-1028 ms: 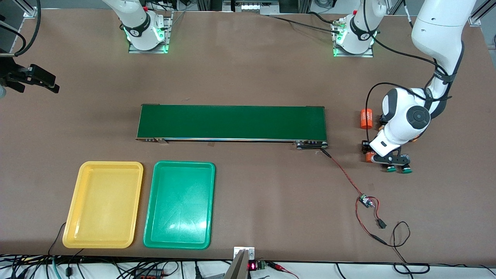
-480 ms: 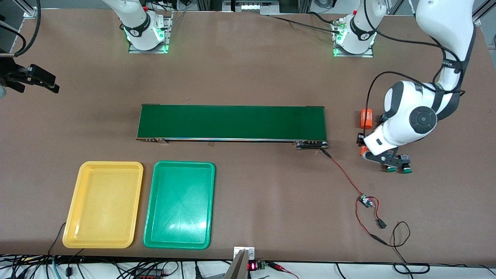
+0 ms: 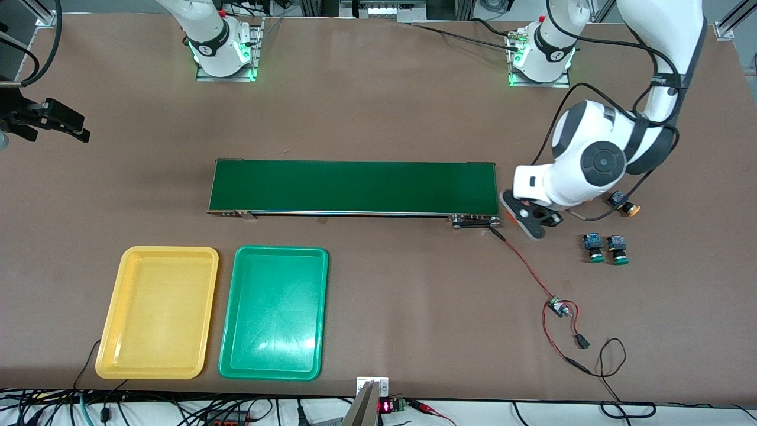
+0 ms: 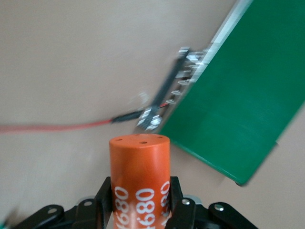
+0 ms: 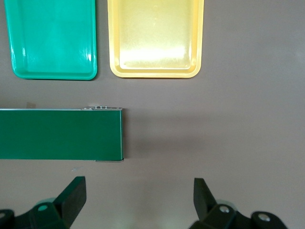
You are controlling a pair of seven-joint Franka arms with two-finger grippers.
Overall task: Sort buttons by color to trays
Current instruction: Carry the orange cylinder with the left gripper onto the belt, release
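Left gripper (image 4: 139, 210), clamping an orange cylinder (image 4: 139, 179), nears the belt (image 3: 353, 186); right gripper (image 5: 138, 202) waits open; next, release.

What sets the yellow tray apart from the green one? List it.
Colour: the yellow tray is yellow, the green tray green. Place: the yellow tray lies toward the right arm's end, the green tray beside it, toward the left arm's. Both are empty, equal-sized, flat.

Front cam sits high, facing the robot bases across the whole worktop (image 3: 378, 118); left wrist cam looks close past its gripper (image 4: 139, 210) at the conveyor belt (image 4: 243, 90) end, right wrist cam looks straight down from higher, both sharing belt w/ front.
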